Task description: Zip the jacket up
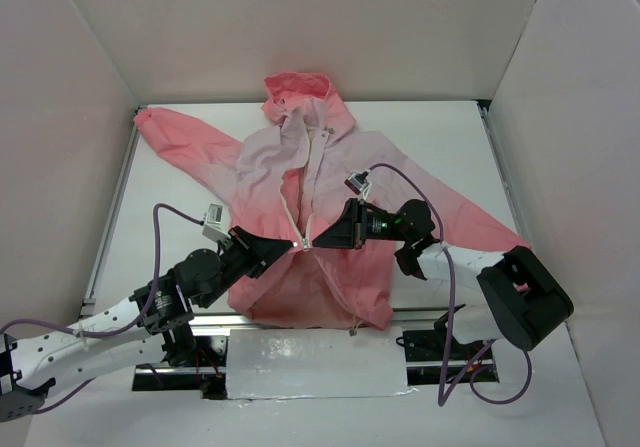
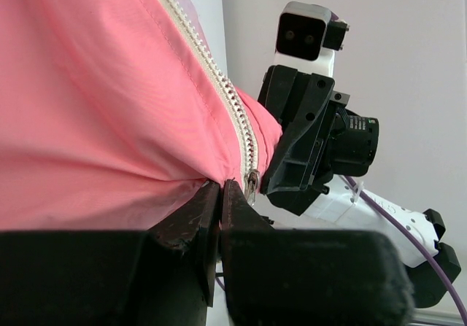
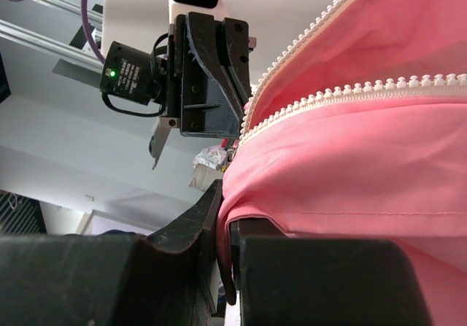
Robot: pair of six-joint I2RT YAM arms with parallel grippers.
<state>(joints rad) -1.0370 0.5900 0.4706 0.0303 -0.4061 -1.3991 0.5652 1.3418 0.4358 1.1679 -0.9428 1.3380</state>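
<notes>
The jacket (image 1: 300, 177) lies spread on the table, hood at the back, coral pink fading to pale lilac at the chest. Its white zipper (image 1: 305, 192) runs down the middle, open at the top. My left gripper (image 1: 290, 246) is shut on the jacket's fabric (image 2: 87, 122) just left of the zipper teeth (image 2: 237, 118), near the metal slider (image 2: 251, 182). My right gripper (image 1: 316, 237) is shut on the coral fabric (image 3: 350, 187) on the other side of the zipper (image 3: 379, 89). The two grippers face each other, almost touching, lifting the lower front.
White walls enclose the table on three sides. The left sleeve (image 1: 185, 132) reaches the back left corner, the right sleeve (image 1: 480, 222) lies under my right arm. A foil-covered strip (image 1: 315, 362) sits at the near edge between the arm bases.
</notes>
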